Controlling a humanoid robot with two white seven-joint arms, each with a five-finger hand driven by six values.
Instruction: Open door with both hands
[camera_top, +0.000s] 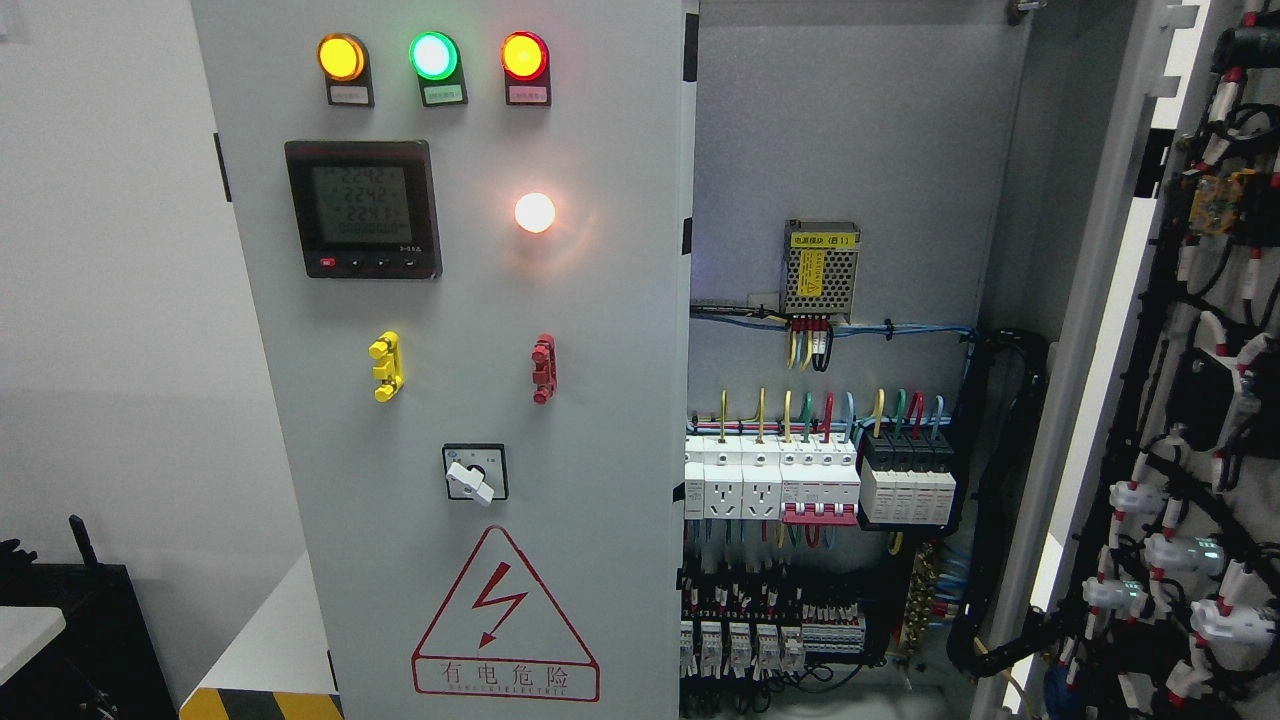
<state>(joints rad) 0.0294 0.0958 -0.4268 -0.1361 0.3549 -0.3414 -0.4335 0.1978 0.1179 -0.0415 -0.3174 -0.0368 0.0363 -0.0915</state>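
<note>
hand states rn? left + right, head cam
Left hand: not in view, state cannot be told.
Right hand: not in view, state cannot be told.
Only the cabinet shows, right door swung open.

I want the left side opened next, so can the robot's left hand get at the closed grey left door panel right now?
Probably, though unconfirmed: the closed grey left door panel has nothing in front of it, but neither hand is in view.

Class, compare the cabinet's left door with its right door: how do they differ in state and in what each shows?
The left door is shut, facing the camera; the right door is swung open, seen edge-on. The left door shows its outer face with lamps, a meter and a warning triangle; the right door shows its inner face, covered in wiring. Both are grey metal. No robot hand is visible.
</note>
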